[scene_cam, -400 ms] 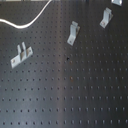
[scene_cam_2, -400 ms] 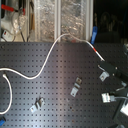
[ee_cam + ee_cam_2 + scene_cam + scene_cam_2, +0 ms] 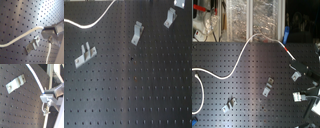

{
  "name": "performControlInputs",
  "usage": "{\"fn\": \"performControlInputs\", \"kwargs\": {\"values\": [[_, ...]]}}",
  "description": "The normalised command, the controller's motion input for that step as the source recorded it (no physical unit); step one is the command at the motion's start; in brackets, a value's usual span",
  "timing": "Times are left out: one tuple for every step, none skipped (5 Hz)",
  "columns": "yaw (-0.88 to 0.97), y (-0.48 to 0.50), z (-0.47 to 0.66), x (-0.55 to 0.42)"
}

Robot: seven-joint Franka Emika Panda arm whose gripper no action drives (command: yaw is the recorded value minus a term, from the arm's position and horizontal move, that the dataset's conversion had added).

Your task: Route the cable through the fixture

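Holding the long white bendy cable [image 3: 22, 37] tight in the grey metal pincer [image 3: 46, 30], above the black holey counter [image 3: 20, 15], near a small silver bent bracket [image 3: 33, 44].

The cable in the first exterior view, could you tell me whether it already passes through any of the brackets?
No: the white cable curves across the board's far corner, well apart from all three brackets, the nearest being the two-pronged one.

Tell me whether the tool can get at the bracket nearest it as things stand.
Probably yes: the tool, shut on the cable, hangs close to the bracket in the first wrist view, with only bare perforated board between them.
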Motion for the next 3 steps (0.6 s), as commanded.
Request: {"fn": "performControlInputs", "kwargs": {"values": [[0.07, 0.410, 0.09, -0.114], [0.39, 0.553, -0.01, -0.522], [0.34, 0.661, -0.01, -0.330]]}}
